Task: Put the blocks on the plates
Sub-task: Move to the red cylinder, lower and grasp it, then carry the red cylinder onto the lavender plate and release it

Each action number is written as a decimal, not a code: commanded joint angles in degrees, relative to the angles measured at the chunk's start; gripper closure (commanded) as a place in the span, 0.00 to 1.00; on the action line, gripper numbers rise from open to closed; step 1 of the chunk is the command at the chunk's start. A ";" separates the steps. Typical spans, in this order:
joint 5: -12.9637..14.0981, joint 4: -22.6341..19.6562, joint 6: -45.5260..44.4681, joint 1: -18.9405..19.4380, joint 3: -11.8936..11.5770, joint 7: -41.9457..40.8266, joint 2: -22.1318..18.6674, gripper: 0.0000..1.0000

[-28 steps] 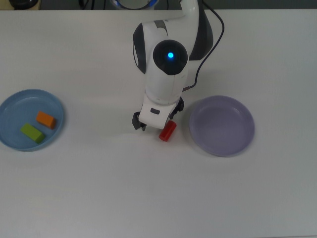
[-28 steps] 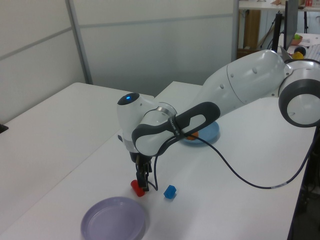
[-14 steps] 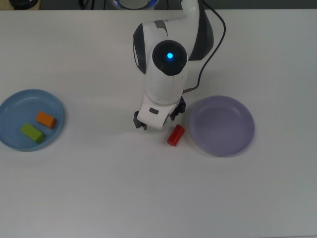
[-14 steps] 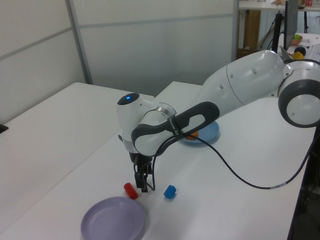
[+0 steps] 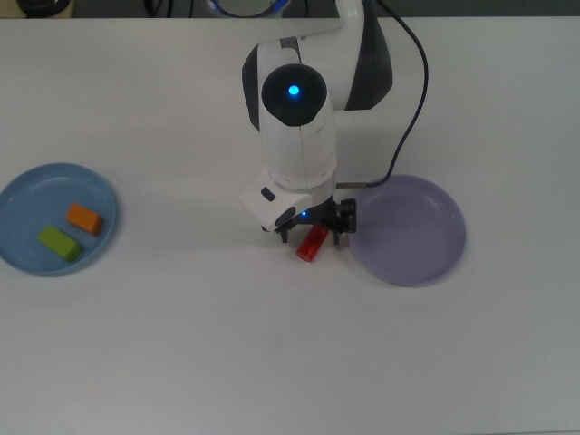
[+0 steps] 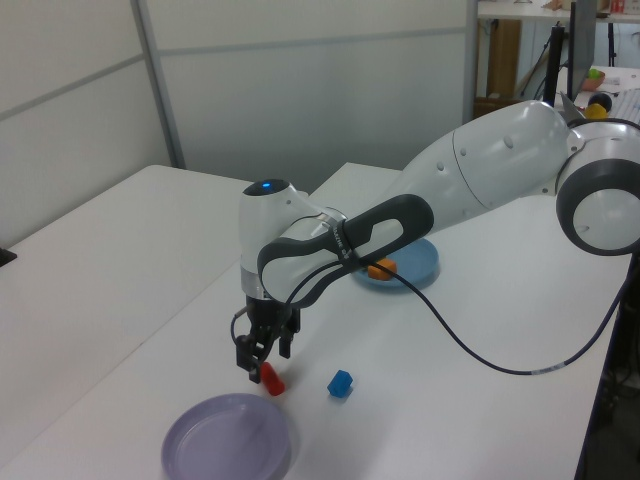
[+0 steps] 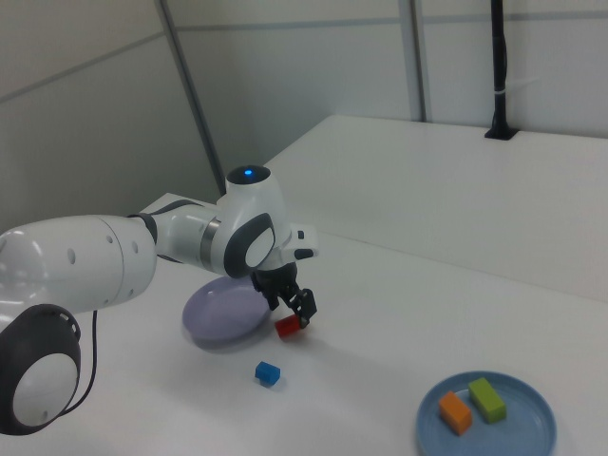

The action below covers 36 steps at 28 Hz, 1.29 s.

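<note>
Hand (image 5: 313, 233) low over the red block (image 5: 312, 245), beside the purple plate (image 5: 408, 230).
The hand's fingers stand apart on either side of the red block, which lies on the white desk (image 5: 272, 362) just beside the purple plate's rim; I cannot tell if they touch it. The blue cube (image 7: 268, 373) sits alone on the desk near them. The green block (image 5: 59, 243) and the orange block (image 5: 84, 218) lie side by side in the blue plate (image 5: 27, 186), well apart from the arm.
</note>
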 commanded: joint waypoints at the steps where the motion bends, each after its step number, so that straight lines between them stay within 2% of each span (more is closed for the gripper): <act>1: -0.17 -1.07 2.68 1.05 -0.47 3.89 -0.02 0.29; 2: -0.86 -1.24 2.68 1.05 -0.47 3.89 -0.02 0.36; 4: -1.40 -1.25 2.68 1.05 -0.47 3.89 0.07 0.41; 15: -4.12 -2.47 1.98 0.53 -1.08 3.80 0.86 0.44; 16: -4.82 -2.65 2.06 0.53 -1.08 3.80 0.86 0.50; 17: -5.96 -2.83 1.98 0.44 -1.08 3.80 0.94 0.64; 22: -6.15 -2.74 1.54 0.44 -1.08 3.80 0.51 1.00; 31: -5.53 -0.54 0.22 1.23 -0.12 4.33 -1.34 0.99; 33: -5.70 -0.02 0.22 2.28 1.72 4.94 -2.04 0.99; 36: -6.32 0.16 0.22 3.33 2.61 6.52 -2.48 0.99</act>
